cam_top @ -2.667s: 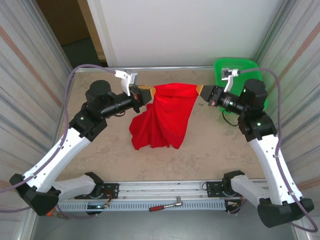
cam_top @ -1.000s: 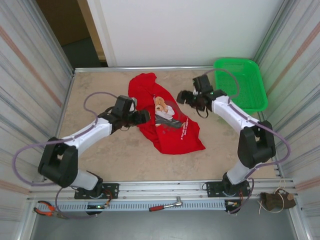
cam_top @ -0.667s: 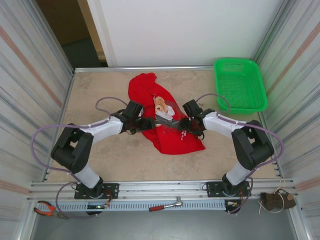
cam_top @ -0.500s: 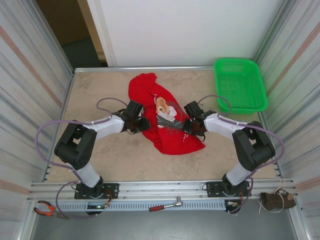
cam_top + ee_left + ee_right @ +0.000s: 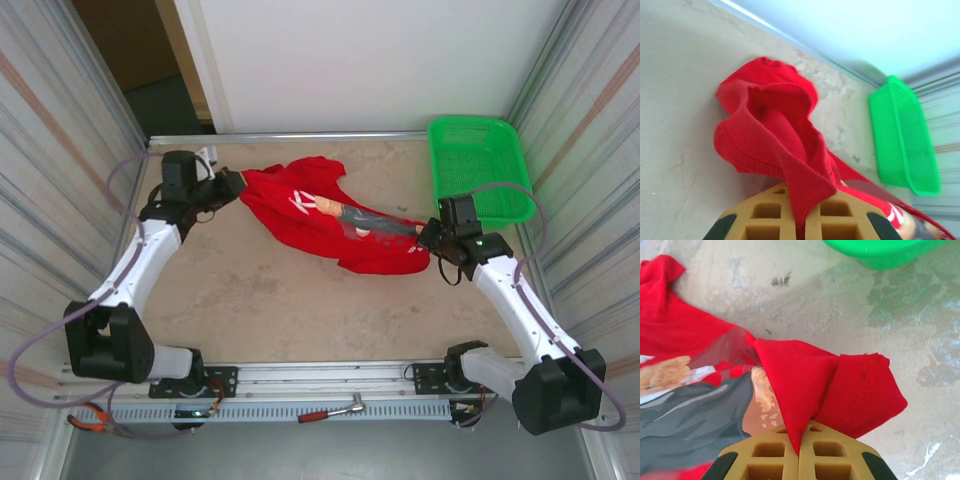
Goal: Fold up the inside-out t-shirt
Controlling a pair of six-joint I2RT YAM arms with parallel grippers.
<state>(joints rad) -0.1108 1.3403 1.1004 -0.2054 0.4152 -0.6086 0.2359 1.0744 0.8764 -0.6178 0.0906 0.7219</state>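
Stretching of the bright red cloth short-sleeved t-shirt (image 5: pixel 320 210) between both grippers.
The garment was held above the beige stone-patterned table top (image 5: pixel 250 290), extended diagonally from far left to near right, with a printed graphic facing up at its middle. The left two-finger gripper (image 5: pixel 228 186) was closed on a bunched red edge at the far-left end; in the left wrist view the cloth was seen pinched between the tan ribbed pads (image 5: pixel 765 220). The right two-finger gripper (image 5: pixel 432 236) was closed on a folded red corner at the opposite end, near the green plastic mesh basket (image 5: pixel 480 165), which was seated at the far right corner of the table.
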